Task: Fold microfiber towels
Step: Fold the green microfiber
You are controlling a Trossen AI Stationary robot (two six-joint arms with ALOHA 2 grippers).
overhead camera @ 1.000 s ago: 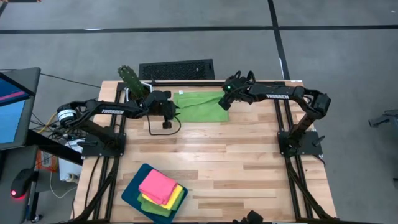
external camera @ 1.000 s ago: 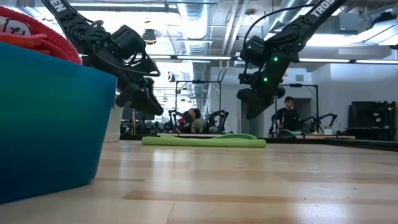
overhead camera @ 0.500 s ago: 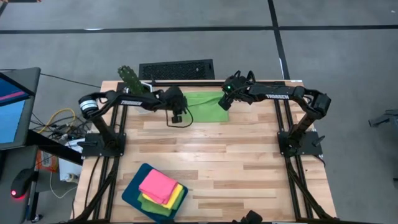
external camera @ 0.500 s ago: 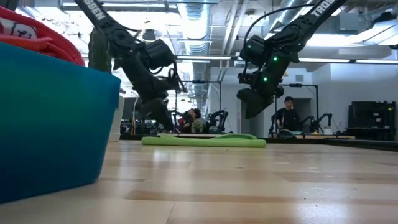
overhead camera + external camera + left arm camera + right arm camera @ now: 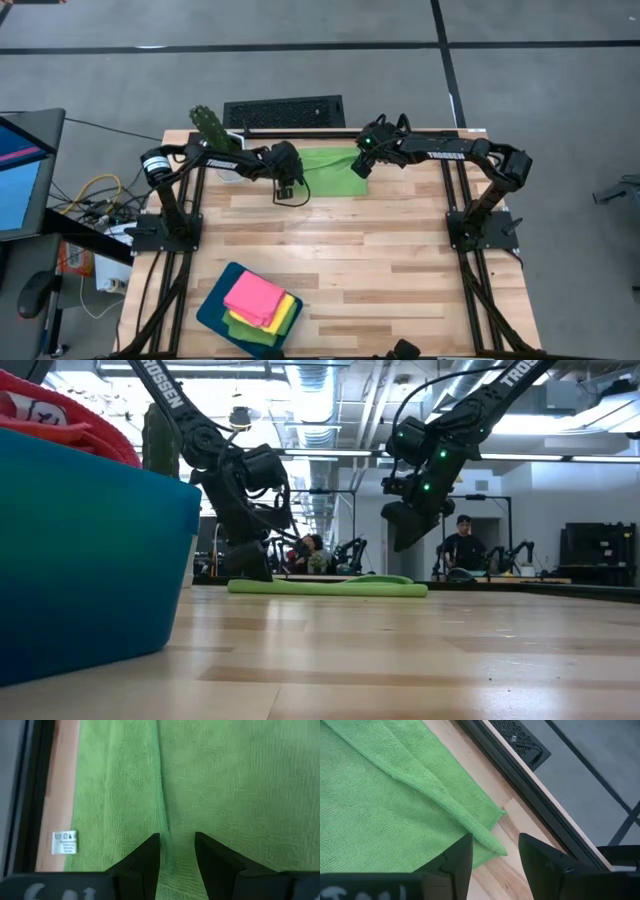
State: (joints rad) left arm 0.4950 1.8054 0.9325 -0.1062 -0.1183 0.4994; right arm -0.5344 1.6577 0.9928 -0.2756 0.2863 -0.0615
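Care label (image 5: 65, 843) print too small; teal tray (image 5: 85, 550) cut off by frame edge.

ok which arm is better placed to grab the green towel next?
Left, probably. The left gripper is down at the green towel, open fingers astride a ridge in it. The right gripper is open too, but hangs above the towel's corner.

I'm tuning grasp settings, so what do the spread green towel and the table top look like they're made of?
The green towel looks like soft microfiber: a fine looped nap, a stitched edge, a small care label and limp folds. The table top looks like light wood planks with a smooth finish, showing grain and seams; the low view shows a faint sheen, possibly varnish.
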